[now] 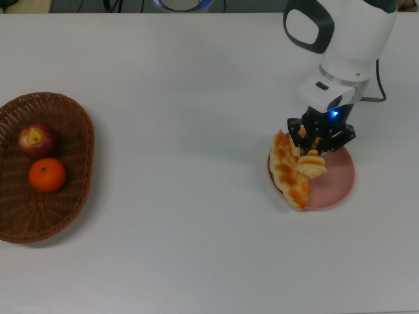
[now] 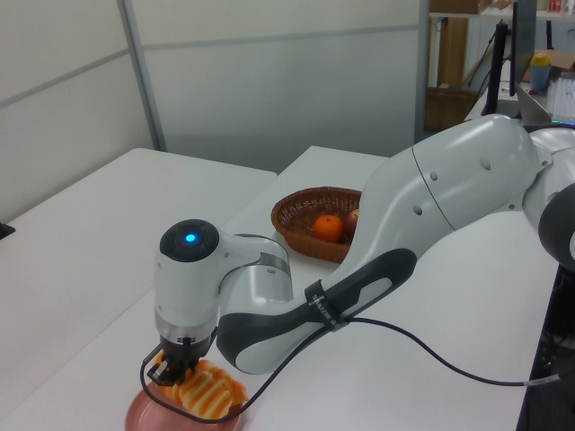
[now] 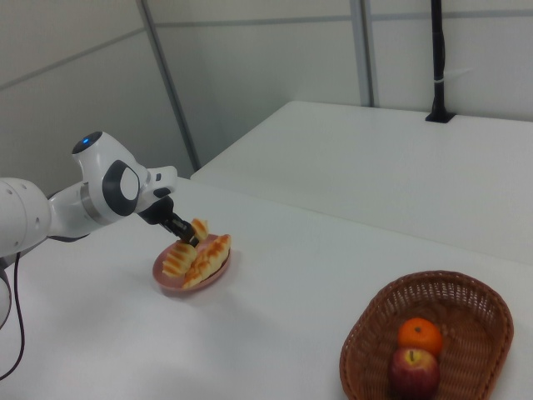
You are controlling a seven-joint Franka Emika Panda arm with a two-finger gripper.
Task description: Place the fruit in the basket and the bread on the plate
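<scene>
My gripper (image 1: 315, 147) hangs over the pink plate (image 1: 337, 173), shut on the ribbed bread (image 1: 312, 165), which dangles just above the plate's left half. The plaited bread (image 1: 287, 169) lies along the plate's rim at the top view's left, touching or nearly touching the held loaf. In the left view the gripper (image 2: 172, 370) points down at the loaves (image 2: 214, 392). The wicker basket (image 1: 72, 118) at the top view's far left holds the fruit: a red apple (image 1: 36, 139) and an orange mandarin (image 1: 47, 174).
The arm's cable (image 2: 449, 337) trails over the white table (image 1: 183, 196). The arm's white body (image 2: 431, 206) stretches between basket and plate in the left view and partly hides the apple. A black pole (image 3: 439, 58) stands on a far table.
</scene>
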